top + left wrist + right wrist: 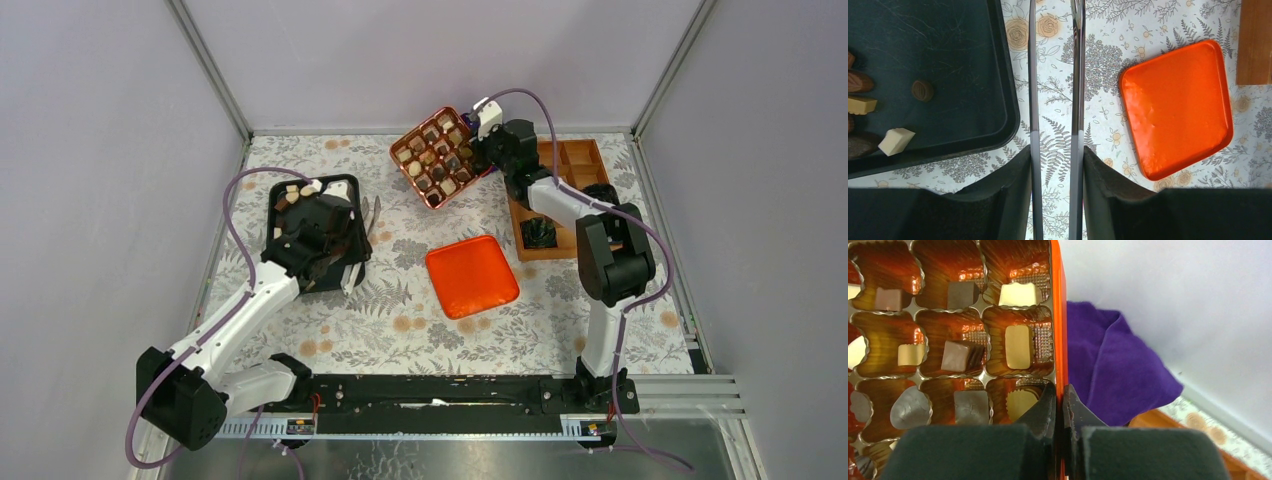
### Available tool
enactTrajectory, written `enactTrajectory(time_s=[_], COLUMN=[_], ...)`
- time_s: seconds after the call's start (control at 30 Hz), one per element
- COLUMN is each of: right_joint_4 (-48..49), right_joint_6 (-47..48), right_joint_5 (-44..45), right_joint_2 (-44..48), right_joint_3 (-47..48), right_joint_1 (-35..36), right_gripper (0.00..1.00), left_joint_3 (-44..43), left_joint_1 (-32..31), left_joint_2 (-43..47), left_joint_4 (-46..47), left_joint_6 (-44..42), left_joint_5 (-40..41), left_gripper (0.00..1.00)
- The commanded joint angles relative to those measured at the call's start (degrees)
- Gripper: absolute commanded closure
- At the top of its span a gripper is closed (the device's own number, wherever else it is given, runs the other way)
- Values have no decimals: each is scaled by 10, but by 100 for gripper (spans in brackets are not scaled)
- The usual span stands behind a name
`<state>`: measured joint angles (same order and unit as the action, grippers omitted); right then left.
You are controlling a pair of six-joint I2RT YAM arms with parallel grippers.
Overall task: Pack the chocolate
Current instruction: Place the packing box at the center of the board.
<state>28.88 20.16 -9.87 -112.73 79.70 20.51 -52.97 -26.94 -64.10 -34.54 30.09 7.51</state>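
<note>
- Tray, black, L side: few loose choc at far end, not yet packed. Risk: tool catching raised rim on way in, shoving tray across mat.
- Box, orange, visible cells each w/ a choc piece; rim pinched tight by R gripper, apparently tilted off mat. Risk: thin rim slipping from pinch, or extra tilt spilling pieces from cells.
- Lid, orange, flat on mat between arms, apart from box. Risk: low; poss. knock from L arm crossing.
- Tweezers, clamped in L gripper, blades apart, nothing between, over mat just beside tray; tips out of view. Risk: over-squeeze flicking a piece away; under-squeeze dropping it mid-carry.
- Choc: small, smooth, mixed shapes. Risk: rolling off tips; landing in taken cell.
</note>
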Motion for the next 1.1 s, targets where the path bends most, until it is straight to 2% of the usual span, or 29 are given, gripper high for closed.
enactTrajectory(time_s=[0.0,0.23,0.57,0.77,0.9,1.0,1.07], right_joint_4=[-61,-190,-279,-320,-345,-353,-359], right_joint_6=[-93,-164,-222,-229,-237,-243,-244], right_joint_5=[-31,5,24,43,48,30,13], right_joint_2=[37,-8,-93,-122,-141,-140,-133], right_joint_3=[74,119,185,201,215,215,215], right_joint_1=[6,6,3,2,-1,-3,-5], right_gripper=[100,100,100,100,91,78,63], left_joint_3=[15,41,93,126,151,162,171], left_joint_1=[4,4,4,5,4,4,3], left_joint_2=[14,22,17,-5,-36,-67,-83], left_joint_4=[68,96,193,262,324,366,389], left_joint_6=[20,47,97,107,120,128,132], left_joint_5=[-19,-36,-47,-13,11,22,34], left_gripper=[57,57,57,58,58,58,58])
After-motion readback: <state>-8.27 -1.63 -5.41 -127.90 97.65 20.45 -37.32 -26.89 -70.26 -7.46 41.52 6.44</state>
